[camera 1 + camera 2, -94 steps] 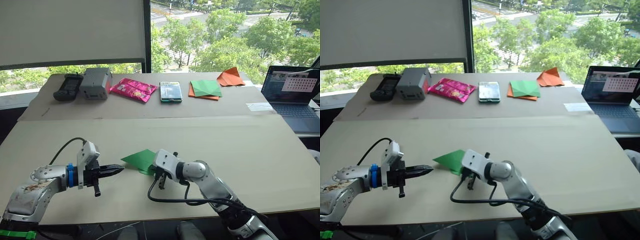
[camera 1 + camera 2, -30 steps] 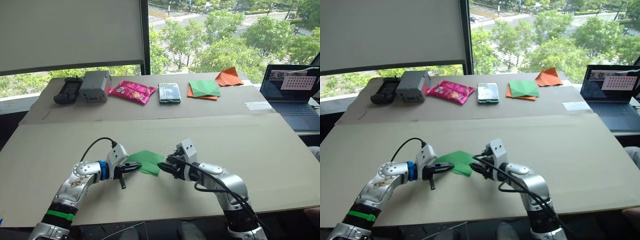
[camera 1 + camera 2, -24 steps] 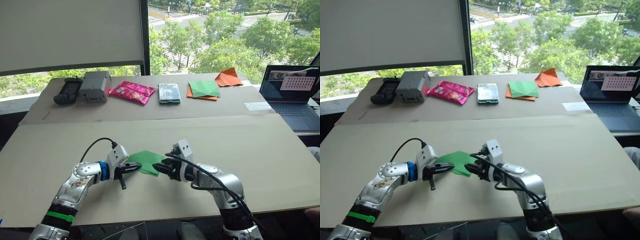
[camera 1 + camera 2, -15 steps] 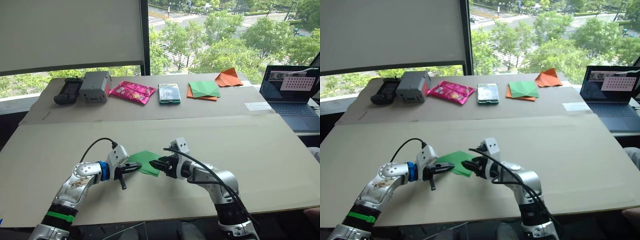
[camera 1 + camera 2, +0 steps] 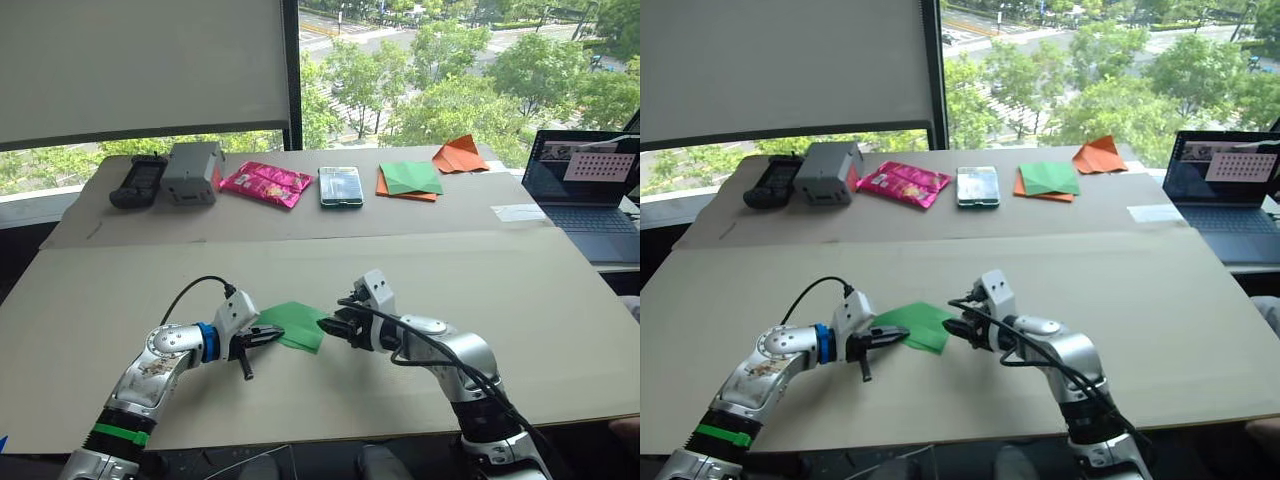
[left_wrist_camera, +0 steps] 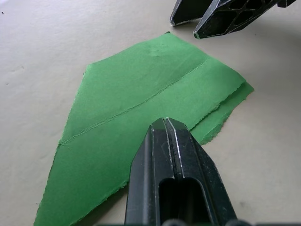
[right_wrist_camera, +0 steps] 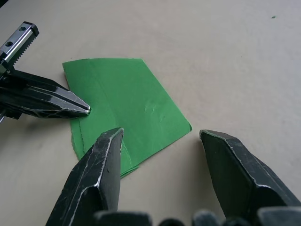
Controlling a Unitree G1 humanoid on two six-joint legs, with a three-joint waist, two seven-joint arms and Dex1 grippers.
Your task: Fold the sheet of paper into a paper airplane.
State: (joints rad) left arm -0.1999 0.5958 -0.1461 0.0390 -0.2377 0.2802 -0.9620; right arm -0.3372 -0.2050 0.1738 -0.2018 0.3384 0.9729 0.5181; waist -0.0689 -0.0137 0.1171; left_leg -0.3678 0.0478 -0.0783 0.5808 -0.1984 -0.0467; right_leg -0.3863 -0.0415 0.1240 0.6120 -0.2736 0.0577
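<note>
The sheet of paper [image 5: 293, 323], folded with a crease down its middle, lies flat on the table [image 5: 520, 300] in the lower middle of the head views, between the two grippers. The left gripper [image 5: 272, 334] has its fingers pressed together, their tips resting on the paper's near-left edge. The right gripper [image 5: 329, 326] sits just beside the paper's right corner with its fingers [image 7: 104, 165] spread wide apart, holding nothing. Along the upper part of the frame lie a pink packet [image 5: 266, 182], a clear-lidded plastic box and a laptop [image 5: 582, 178].
</note>
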